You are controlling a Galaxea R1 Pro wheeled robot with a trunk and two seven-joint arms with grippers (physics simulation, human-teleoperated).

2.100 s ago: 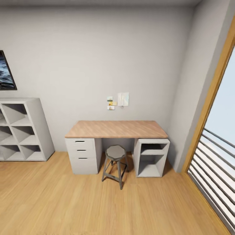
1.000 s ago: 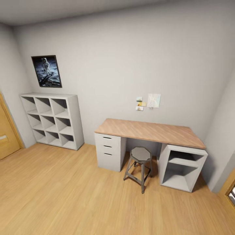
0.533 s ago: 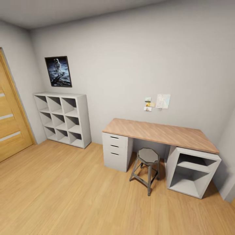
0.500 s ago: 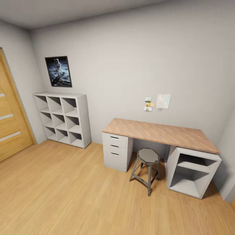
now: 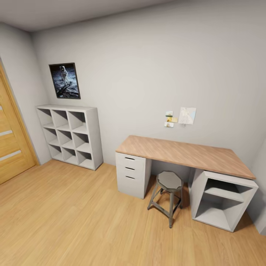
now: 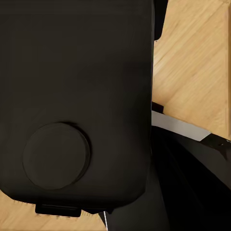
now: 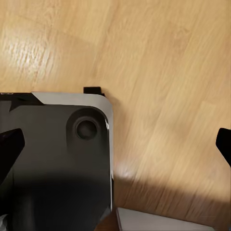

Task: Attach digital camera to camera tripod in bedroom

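Note:
The digital camera and the camera tripod are out of view. The head view looks into a white-walled room with a light wood floor [image 5: 74,221] and a wood-topped desk [image 5: 184,153], which fits the bedroom. My right gripper [image 7: 115,144] hangs open over the floor, its dark fingertips [image 7: 8,147] far apart with nothing between them. Beneath it lies part of my black and grey base [image 7: 57,163]. The left wrist view faces a black panel of my own body [image 6: 72,96] with a round disc on it.
A grey octagonal stool [image 5: 168,195] stands under the desk, between a drawer unit [image 5: 131,175] and an open shelf unit [image 5: 221,201]. A white cube shelf [image 5: 70,136] stands against the wall under an astronaut poster [image 5: 65,80]. A wooden door [image 5: 9,144] is at the left.
The whole head picture has shifted: the camera swung left from the window to the shelf, poster and door, then settled. Nothing in the room has moved.

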